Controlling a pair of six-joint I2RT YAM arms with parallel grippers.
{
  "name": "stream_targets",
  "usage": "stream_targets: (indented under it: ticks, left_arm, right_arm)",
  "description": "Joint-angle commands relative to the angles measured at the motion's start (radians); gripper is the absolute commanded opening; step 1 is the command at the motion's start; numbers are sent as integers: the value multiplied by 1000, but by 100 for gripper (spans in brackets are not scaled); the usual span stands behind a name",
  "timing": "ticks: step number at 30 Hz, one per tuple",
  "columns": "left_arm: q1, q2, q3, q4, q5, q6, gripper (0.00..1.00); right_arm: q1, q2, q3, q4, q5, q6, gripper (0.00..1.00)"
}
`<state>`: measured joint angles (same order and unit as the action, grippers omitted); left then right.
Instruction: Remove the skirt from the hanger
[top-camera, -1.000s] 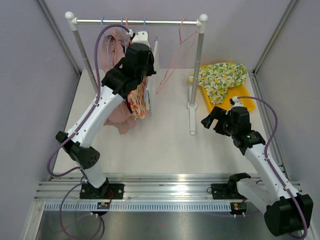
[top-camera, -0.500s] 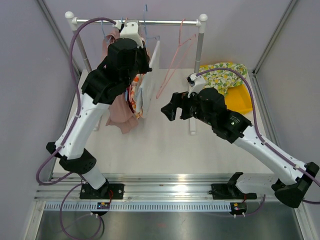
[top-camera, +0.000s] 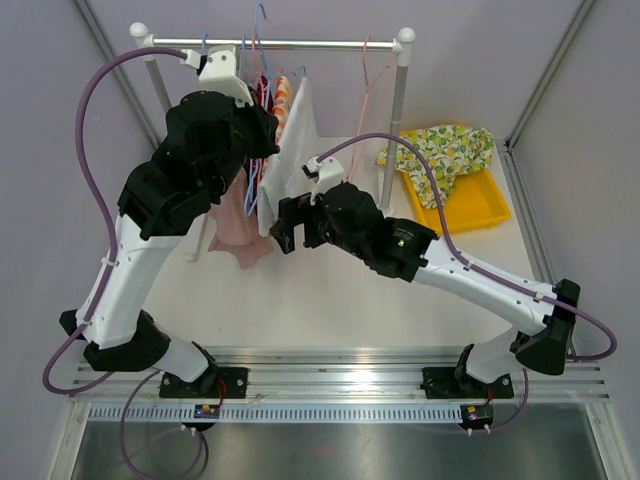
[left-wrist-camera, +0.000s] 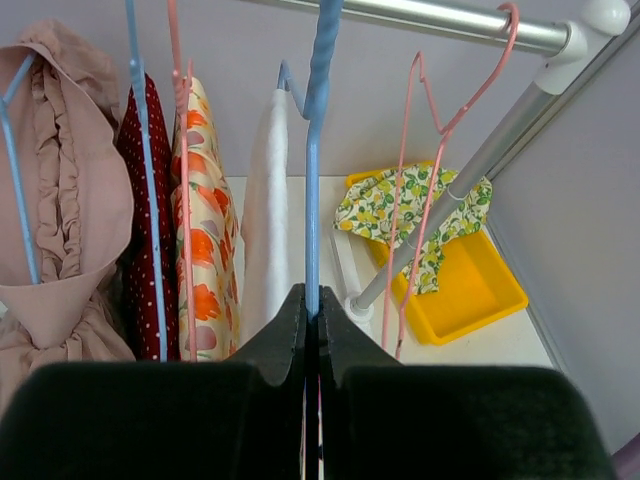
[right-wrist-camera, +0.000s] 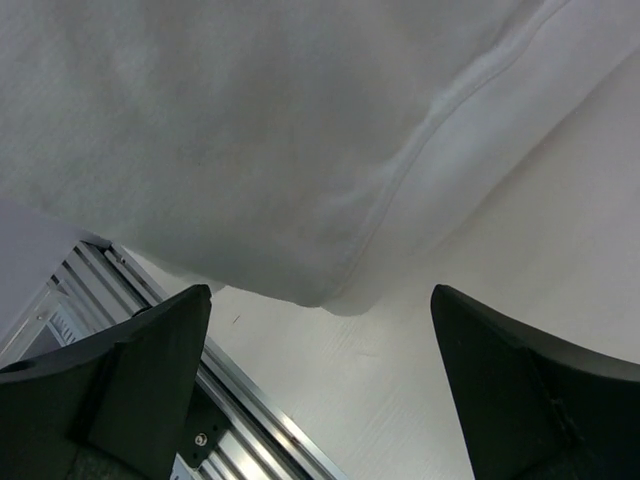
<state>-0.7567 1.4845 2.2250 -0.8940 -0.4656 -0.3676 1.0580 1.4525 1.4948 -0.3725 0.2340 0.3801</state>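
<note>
A white skirt (top-camera: 290, 150) hangs from a blue hanger (left-wrist-camera: 318, 150) among other clothes at the rail. My left gripper (left-wrist-camera: 311, 305) is shut on the hanger's blue arm, well below its hook; in the top view it (top-camera: 265, 125) sits beside the skirt's top, with the hook (top-camera: 262, 15) raised above the rail. The skirt also shows in the left wrist view (left-wrist-camera: 265, 220). My right gripper (top-camera: 285, 225) is open and empty at the skirt's lower hem. In the right wrist view the white cloth (right-wrist-camera: 250, 130) fills the top, just beyond the spread fingers (right-wrist-camera: 170, 340).
The metal rail (top-camera: 330, 44) rests on two posts; the right post (top-camera: 392, 150) stands behind my right arm. A pink garment (top-camera: 235, 215), a red dotted one (left-wrist-camera: 140, 200) and a floral one (left-wrist-camera: 205, 220) hang left. An empty pink hanger (top-camera: 370, 70) hangs right. A yellow tray (top-camera: 480, 200) holds lemon-print cloth (top-camera: 440, 150).
My left arm has risen and lifted the blue hanger with the skirt. My right arm has swung left from beside the tray to under the skirt's hem.
</note>
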Motion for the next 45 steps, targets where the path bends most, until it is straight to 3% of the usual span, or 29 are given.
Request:
stream_targets:
  ticks: [1, 16, 22, 23, 24, 27, 28, 30, 35, 42, 45]
  left_arm:
    - [-4, -38, -17, 72, -19, -10, 0]
    - [-6, -99, -56, 76, -19, -13, 0]
    - [-7, -109, -77, 87, -10, -24, 0]
    - [-7, -112, -80, 92, -8, -27, 0]
    - [-7, -113, -82, 93, -5, -28, 0]
    - [-9, -115, -85, 96, -1, -34, 0]
    - [-9, -118, -87, 99, 1, -36, 0]
    - [-9, -125, -97, 102, 2, -39, 0]
    - [-10, -136, -105, 112, 2, -34, 0]
    - [-12, -104, 2, 73, -19, 10, 0]
    - [-12, -101, -1, 76, -24, 15, 0]
  right_arm:
    - [22, 11, 73, 30, 82, -24, 99]
    - [36, 77, 76, 69, 103, -6, 87]
    - [54, 103, 79, 98, 103, -1, 71]
    - [54, 105, 79, 99, 105, -3, 67]
    - [54, 106, 74, 110, 105, -3, 52]
    - [54, 97, 58, 136, 102, -3, 29]
    - [56, 92, 42, 148, 103, 0, 13]
    - [56, 79, 12, 165, 113, 5, 0]
    - [54, 13, -122, 204, 145, 52, 0]
    - [72, -81, -607, 227, 189, 203, 0]
    - [82, -145, -715, 204, 208, 273, 0]
